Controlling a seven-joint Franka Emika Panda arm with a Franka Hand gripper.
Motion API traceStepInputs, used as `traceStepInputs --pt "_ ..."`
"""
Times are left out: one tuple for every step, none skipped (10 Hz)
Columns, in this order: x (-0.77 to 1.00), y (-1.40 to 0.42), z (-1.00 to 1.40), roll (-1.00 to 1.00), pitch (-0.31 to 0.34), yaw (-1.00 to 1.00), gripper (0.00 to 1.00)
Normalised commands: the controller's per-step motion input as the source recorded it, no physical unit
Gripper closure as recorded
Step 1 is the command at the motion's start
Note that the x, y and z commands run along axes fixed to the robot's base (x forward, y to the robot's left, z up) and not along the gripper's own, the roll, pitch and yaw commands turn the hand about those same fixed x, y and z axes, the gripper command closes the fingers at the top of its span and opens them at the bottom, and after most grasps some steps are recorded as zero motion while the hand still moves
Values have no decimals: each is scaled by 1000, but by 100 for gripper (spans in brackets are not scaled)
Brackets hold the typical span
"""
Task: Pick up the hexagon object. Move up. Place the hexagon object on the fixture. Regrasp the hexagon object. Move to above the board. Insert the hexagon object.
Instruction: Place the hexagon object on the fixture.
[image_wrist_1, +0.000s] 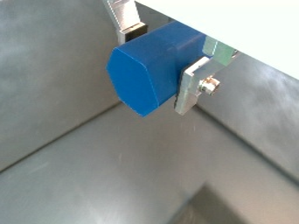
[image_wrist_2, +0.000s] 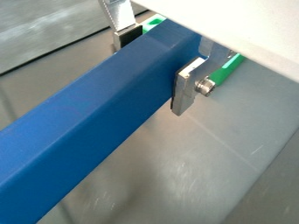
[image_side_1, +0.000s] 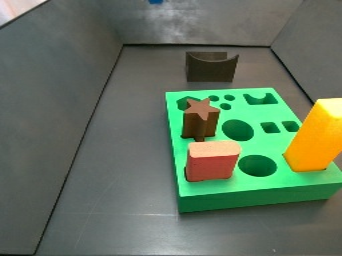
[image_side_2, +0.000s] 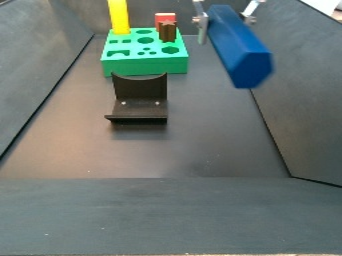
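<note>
The gripper (image_wrist_1: 163, 57) is clamped on the hexagon object (image_wrist_1: 152, 74), one silver finger (image_wrist_1: 194, 83) flat against each side of the blue bar; both wrist views show this. In a wrist view the bar's blunt end faces the camera, w/ grey floor below it. In a wrist view the bar (image_wrist_2: 93, 127) runs long and diagonal out from between the fingers (image_wrist_2: 187, 87), and a sliver of green shows just beyond the gripper (image_wrist_2: 158, 57).

In a side view the bar (image_side_2: 238, 45) hangs in the air at abt 1 o'clock in the frame, tilted, clear of the floor, w/ the gripper (image_side_2: 221, 12) at its upper end near the frame's top edge (fingers mostly blurred there). The fixture (image_side_2: 138, 97) sits on the floor at centre, just in front of the board (image_side_2: 144, 55), which lies at abt 11 o'clock. The bar is to the right of both, touching neither.

In a side view the board (image_side_1: 254, 195) fills the 4 o'clock area and the fixture (image_side_1: 210, 65) stands at 12 o'clock behind it, a little apart. On the board: a brown star peg (image_side_1: 201, 115), a reddish block (image_side_1: 211, 160) and a tall orange block (image_side_1: 314, 135), each upright in its hole. Gripper and bar aren't clearly seen in this view.
</note>
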Motion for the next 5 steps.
traceStepInputs --pt "1000 -351 -122 -196 -101 -308 100" --pt "1000 -302 -105 -197 -61 -207 100" --pt "1000 -283 -99 -185 -42 -157 100" --pt "1000 -221 -95 -151 -21 -81 100" --pt "1000 -180 -89 -134 -11 -51 100"
